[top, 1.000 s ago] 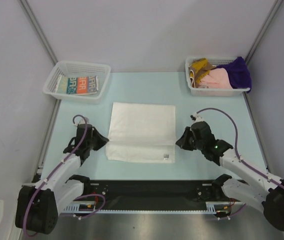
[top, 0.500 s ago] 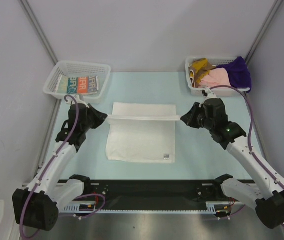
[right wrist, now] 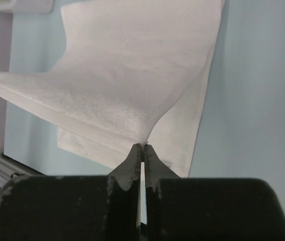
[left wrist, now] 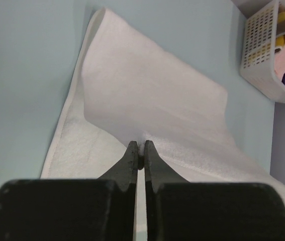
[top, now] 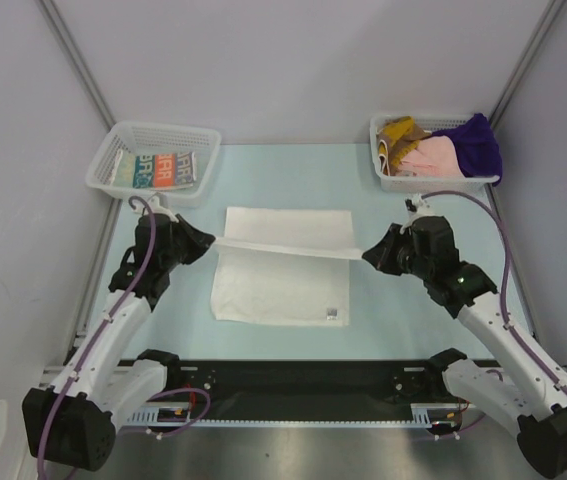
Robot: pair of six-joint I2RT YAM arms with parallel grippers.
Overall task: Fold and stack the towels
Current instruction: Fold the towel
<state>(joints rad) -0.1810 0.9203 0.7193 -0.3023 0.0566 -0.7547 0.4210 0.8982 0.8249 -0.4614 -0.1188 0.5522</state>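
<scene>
A plain white towel (top: pixel 283 290) lies spread in the middle of the pale blue table. One of its edges is lifted off the table and stretched taut between both grippers, above the towel's far half. My left gripper (top: pixel 206 241) is shut on the left corner of that edge; in the left wrist view its tips (left wrist: pixel 138 150) pinch the white cloth (left wrist: pixel 152 95). On the right corner my right gripper (top: pixel 366 253) is shut, its tips (right wrist: pixel 143 149) pinching the cloth (right wrist: pixel 132 75). A folded orange-teal-white print towel (top: pixel 163 168) lies in the left basket.
The left white mesh basket (top: pixel 111 184) stands at the table's far left corner. At the far right, the right basket (top: pixel 428 183) holds crumpled mustard (top: pixel 399 130), pink (top: pixel 431 155) and purple (top: pixel 475 142) towels. A small label (top: pixel 332 313) marks the white towel's near right corner.
Both grippers have lifted the towel's near edge from the near corners and carried it away from the bases over the towel. Since half a second ago the right gripper has drawn slightly back.
</scene>
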